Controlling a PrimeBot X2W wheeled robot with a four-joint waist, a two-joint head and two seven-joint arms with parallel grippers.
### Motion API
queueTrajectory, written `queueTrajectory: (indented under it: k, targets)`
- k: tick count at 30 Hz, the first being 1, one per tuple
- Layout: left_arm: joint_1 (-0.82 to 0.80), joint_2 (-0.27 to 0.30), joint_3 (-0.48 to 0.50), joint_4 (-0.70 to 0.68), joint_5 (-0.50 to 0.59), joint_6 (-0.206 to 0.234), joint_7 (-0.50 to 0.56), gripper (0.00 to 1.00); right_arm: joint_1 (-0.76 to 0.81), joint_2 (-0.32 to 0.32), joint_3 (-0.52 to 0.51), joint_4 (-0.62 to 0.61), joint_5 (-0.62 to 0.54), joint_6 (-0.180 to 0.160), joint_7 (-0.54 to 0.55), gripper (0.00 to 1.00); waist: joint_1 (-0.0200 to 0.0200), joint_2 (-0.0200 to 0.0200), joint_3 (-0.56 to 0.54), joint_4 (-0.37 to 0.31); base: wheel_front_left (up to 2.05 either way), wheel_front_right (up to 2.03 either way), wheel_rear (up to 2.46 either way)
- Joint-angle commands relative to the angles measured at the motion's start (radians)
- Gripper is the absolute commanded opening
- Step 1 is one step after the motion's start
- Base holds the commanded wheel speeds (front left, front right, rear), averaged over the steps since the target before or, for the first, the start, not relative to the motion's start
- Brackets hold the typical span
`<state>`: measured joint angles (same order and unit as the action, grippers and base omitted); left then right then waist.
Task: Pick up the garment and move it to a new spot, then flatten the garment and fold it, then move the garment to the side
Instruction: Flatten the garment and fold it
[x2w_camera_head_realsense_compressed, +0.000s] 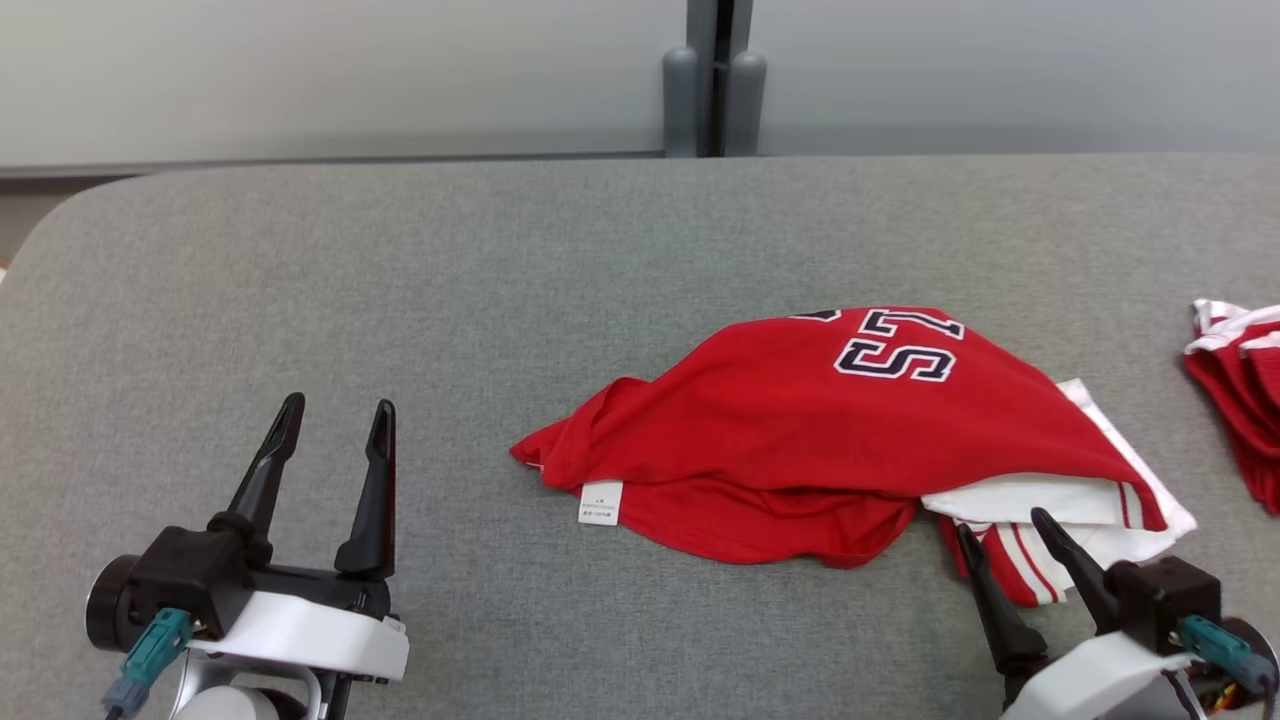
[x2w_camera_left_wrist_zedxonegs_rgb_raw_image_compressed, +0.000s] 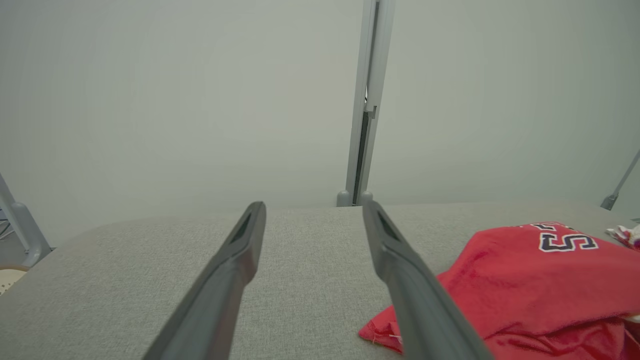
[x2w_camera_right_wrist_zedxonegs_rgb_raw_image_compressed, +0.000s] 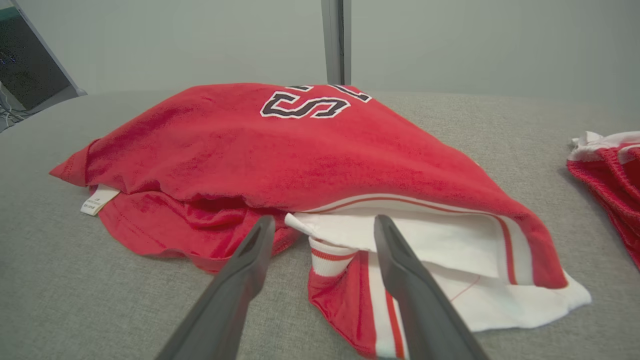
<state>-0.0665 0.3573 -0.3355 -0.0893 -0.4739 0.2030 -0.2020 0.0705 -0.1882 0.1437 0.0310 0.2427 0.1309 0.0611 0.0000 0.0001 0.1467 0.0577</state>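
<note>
Red garment lies crumpled on the grey table, right of centre, nearer the near edge. Its dark-and-white lettering is partly folded under at the far side, so only an "S" and bits of other characters are readable. A white part with red stripes is tucked under the red layer at the near right, mostly hidden. The print on the small white label at the near left hem is too small to read. A second red-and-white cloth is cut off by the right edge.

Left gripper sits near left over bare table, fingers pointing far, spread wide and empty, well apart from the garment. Right gripper is near right, its body cut by the bottom edge, fingers angled far-left. It is released and grasps nothing, tips at the garment's striped near edge. Can't tell whether they touch it.
</note>
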Motion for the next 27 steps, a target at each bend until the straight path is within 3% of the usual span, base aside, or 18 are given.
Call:
queueTrajectory:
  k: [1, 8, 9, 10, 11, 12, 17, 27]
  targets:
    - [-0.022, -0.002, 0.001, 0.002, 0.008, -0.004, -0.006, 1.00, -0.033, -0.010, 0.008, 0.028, -0.008, 0.000, -0.017, 1.00, 0.0000, -0.0001, 0.027, 0.021, 0.00, 0.00, 0.00]
    - [-0.053, -0.014, -0.009, 0.013, 0.014, -0.006, -0.018, 1.00, -0.130, -0.037, 0.059, 0.155, -0.055, 0.000, -0.023, 1.00, 0.0000, -0.0001, 0.077, 0.052, 0.00, 0.00, 0.00]
    - [-0.056, -0.016, -0.009, 0.016, 0.015, -0.007, -0.021, 1.00, -0.139, -0.037, 0.063, 0.165, -0.057, 0.000, -0.026, 0.96, 0.0000, -0.0001, 0.081, 0.054, 0.00, 0.00, 0.00]
    - [-0.056, -0.017, -0.010, 0.019, 0.016, -0.006, -0.021, 1.00, -0.145, -0.035, 0.064, 0.171, -0.062, 0.000, -0.028, 0.52, 0.0000, -0.0001, 0.084, 0.055, 0.00, 0.00, 0.00]
    - [-0.059, -0.018, -0.010, 0.023, 0.016, -0.006, -0.023, 1.00, -0.149, -0.034, 0.064, 0.174, -0.068, 0.000, -0.030, 0.18, 0.0000, -0.0001, 0.086, 0.056, 0.00, 0.00, 0.00]
    - [-0.063, -0.019, -0.009, 0.023, 0.016, -0.005, -0.025, 1.00, -0.152, -0.034, 0.061, 0.172, -0.069, 0.000, -0.038, 0.00, 0.0000, -0.0001, 0.088, 0.056, 0.00, 0.00, 0.00]
    - [-0.066, -0.019, -0.003, 0.026, 0.018, 0.001, -0.031, 1.00, -0.130, -0.037, 0.049, 0.097, -0.067, 0.000, -0.075, 0.00, 0.0000, -0.0001, 0.089, 0.044, 0.00, 0.00, 0.00]
    - [-0.067, 0.000, 0.009, 0.007, 0.021, 0.016, -0.029, 1.00, -0.144, -0.081, -0.037, -0.219, -0.069, 0.000, -0.109, 0.00, 0.0000, -0.0001, 0.076, -0.004, 0.00, 0.00, 0.00]
